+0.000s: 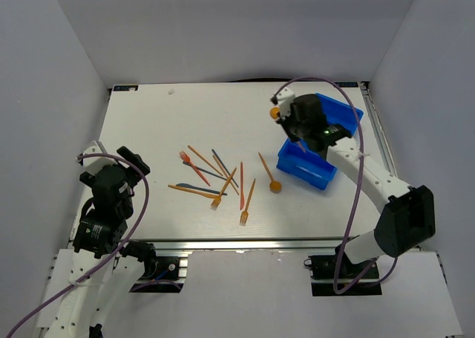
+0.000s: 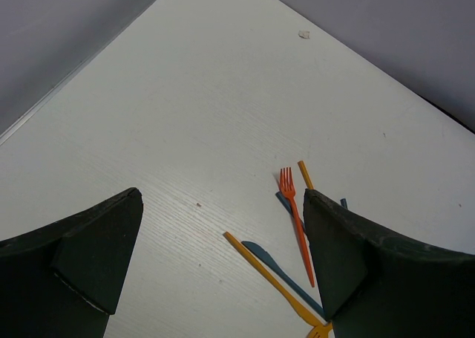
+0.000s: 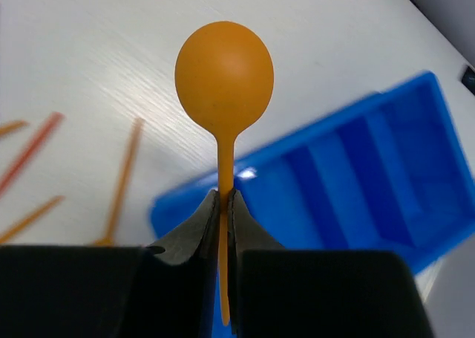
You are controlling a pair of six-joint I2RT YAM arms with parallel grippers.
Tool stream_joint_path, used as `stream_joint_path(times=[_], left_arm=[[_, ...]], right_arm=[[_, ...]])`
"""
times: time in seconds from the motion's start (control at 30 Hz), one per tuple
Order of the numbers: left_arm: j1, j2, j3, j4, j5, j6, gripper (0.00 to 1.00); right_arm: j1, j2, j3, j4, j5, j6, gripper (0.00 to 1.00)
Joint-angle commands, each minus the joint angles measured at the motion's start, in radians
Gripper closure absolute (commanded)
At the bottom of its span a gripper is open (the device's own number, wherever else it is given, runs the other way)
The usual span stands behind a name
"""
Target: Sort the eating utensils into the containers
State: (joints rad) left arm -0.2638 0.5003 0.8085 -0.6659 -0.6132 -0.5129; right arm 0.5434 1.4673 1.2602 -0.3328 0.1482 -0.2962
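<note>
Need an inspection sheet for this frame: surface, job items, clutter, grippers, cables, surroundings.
Surface: white table, no spill seen.
Job's things: loose utensils scattered mid-table, several crossing, red fork among them. One orange spoon lies apart, nearer the tray. Blue tray at the right, no utensil seen in the compartments that show.
Clutter: small white scrap near the far edge.
Grippers: left gripper open, above bare table. Right gripper shut on the handle of the held spoon, close to the tray.
Cables: purple cable looped along each arm, off the utensils.
Surroundings: pale walls on three sides.
</note>
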Motion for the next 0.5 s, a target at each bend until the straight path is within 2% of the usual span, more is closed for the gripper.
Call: stream_joint_path(times=[0.0, 0.03, 0.17, 0.37, 0.47], left_arm=[[0.000, 0.007, -0.005, 0.000, 0.007, 0.001, 0.02], [0.000, 0.009, -0.005, 0.002, 0.009, 0.002, 0.02], [0.000, 0.021, -0.003, 0.002, 0.013, 0.004, 0.02], [0.000, 0.021, -0.006, 0.005, 0.013, 0.004, 0.02], [0.000, 0.035, -0.005, 0.003, 0.018, 0.005, 0.02]], right_arm=[[-0.101, -0.051, -0.120, 0.064, -0.054, -0.158, 1.00], [-0.112, -0.092, -0.193, 0.143, -0.064, -0.222, 1.00], [-0.177, -0.142, -0.311, 0.263, -0.139, -0.302, 1.00], [-0.218, -0.081, -0.315, 0.209, -0.131, -0.273, 1.00], [-0.224, -0.079, -0.355, 0.235, -0.128, -0.265, 1.00]])
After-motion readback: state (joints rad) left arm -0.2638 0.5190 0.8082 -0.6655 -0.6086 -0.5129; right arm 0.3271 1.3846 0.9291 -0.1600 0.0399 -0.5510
